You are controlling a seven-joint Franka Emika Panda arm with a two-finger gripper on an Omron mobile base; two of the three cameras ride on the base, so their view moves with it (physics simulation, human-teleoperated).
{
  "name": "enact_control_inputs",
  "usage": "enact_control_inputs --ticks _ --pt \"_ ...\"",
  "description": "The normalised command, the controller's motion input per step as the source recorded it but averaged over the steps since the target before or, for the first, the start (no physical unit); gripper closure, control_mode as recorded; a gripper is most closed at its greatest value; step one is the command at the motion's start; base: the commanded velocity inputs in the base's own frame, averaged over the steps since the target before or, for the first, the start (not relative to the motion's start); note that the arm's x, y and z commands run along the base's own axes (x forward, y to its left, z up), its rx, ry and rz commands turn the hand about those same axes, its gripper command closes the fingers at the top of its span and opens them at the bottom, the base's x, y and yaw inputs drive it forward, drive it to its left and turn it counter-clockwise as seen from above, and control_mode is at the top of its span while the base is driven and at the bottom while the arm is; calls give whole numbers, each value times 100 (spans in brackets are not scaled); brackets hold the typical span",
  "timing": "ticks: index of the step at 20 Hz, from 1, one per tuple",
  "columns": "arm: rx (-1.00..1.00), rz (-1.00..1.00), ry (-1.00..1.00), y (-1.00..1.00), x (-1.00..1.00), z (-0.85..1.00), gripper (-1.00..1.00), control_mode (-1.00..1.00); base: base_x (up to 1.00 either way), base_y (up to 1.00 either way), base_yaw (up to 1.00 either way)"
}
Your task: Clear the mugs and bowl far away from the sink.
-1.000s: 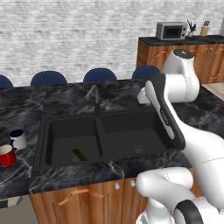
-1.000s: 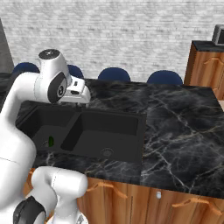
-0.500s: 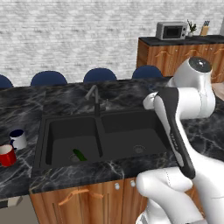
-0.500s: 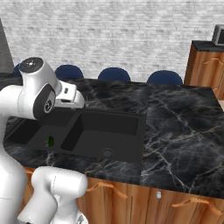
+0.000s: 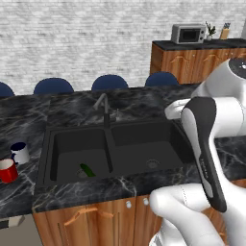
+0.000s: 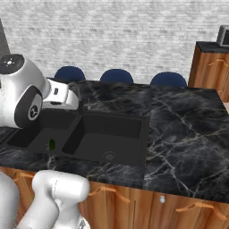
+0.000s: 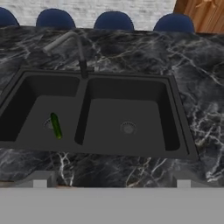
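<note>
Your gripper (image 7: 111,183) sits at the bottom of the hand view, its two fingertips (image 7: 39,180) standing far apart near the lower left and lower right corners, so the jaws are wide and hold nothing. They hang above the near strip of black marble counter (image 7: 131,168), just in front of the sink's front edge.

Looking past the tips, you see the sink (image 7: 94,113) spread across the middle of the hand view, the right basin in full sight and the left one cut off at the frame's left edge. A small green vegetable (image 7: 55,125) lies in the left basin, over its drain. The right basin shows a bare drain (image 7: 127,127) at its centre. The faucet (image 7: 72,48) rises from the back edge, above the divider, with its spout reaching toward the upper left.

In the left base view, you find the mugs on the counter at the far left edge of the frame, just left of the sink. The white mug (image 5: 19,152) with the dark inside stands above the red mug (image 5: 7,170), the two close together. Blue chairs (image 5: 109,82) line the far side of the counter, and a microwave (image 5: 189,34) sits at the upper right.
</note>
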Motion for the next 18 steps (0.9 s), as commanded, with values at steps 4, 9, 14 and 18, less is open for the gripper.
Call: enact_control_inputs --ticks 4,9,14,18 --pt "0 0 0 2 -38 10 -100 -100 0 0 0" --pt "0 0 2 2 -41 0 -100 -100 0 0 0" --pt "0 0 1 3 -17 0 -100 100 -17 26 0" --pt "0 0 0 0 0 0 -100 100 -3 89 11"
